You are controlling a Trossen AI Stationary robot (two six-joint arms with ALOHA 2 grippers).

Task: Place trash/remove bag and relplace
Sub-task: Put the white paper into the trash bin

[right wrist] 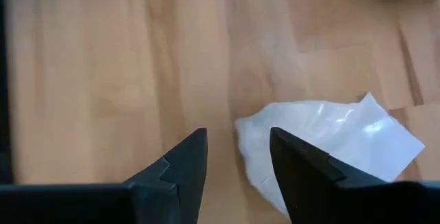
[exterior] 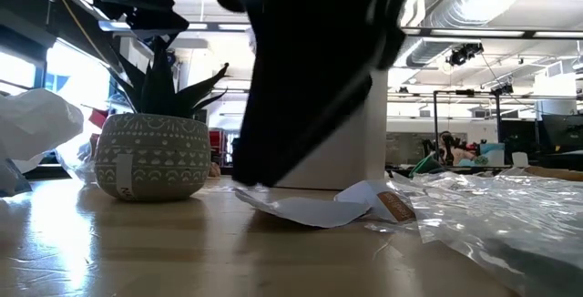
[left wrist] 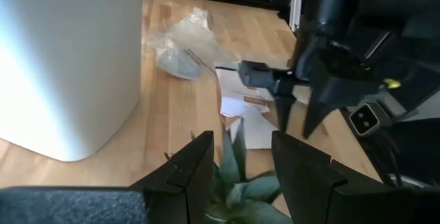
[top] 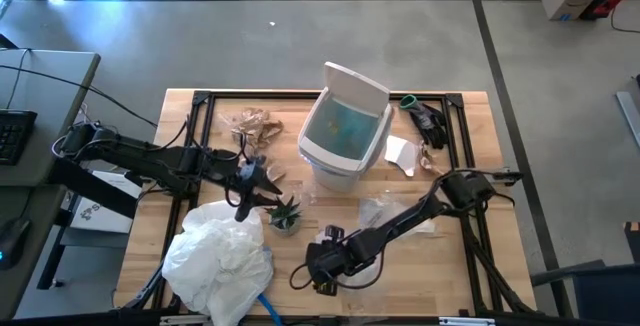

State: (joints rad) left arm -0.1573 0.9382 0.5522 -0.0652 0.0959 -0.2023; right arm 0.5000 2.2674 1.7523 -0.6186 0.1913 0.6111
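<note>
Wooden table [top: 450, 276] seen whole only from high view: white bin [top: 345, 126] at back centre, lid up, lined with bluish bag [top: 343, 123], contents unclear. Crumpled brown paper [top: 252, 126] left of bin, white scrap [top: 402, 154] right of it, clear wrapper [top: 385, 209] in front-right. Big white plastic heap [top: 218, 256] at front left. Small potted plant [top: 284, 213] in middle.

Left gripper [top: 255, 194] just beside plant; left wrist view shows fingers [left wrist: 189, 169] parted over green leaves [left wrist: 237, 183], holding nothing, bin wall [left wrist: 69, 59] close alongside, right arm beyond. Right gripper [top: 322, 266] low at front centre; right wrist view shows fingers [right wrist: 182, 165] parted above bare wood, empty, white paper piece [right wrist: 330, 148] just beside one tip, contact unclear.

Low view only: plant pot's patterned side [exterior: 150, 156], flat white paper [exterior: 314, 208] on table, crinkled clear plastic [exterior: 496, 206] at right. Dark arm blocks most of bin there.
</note>
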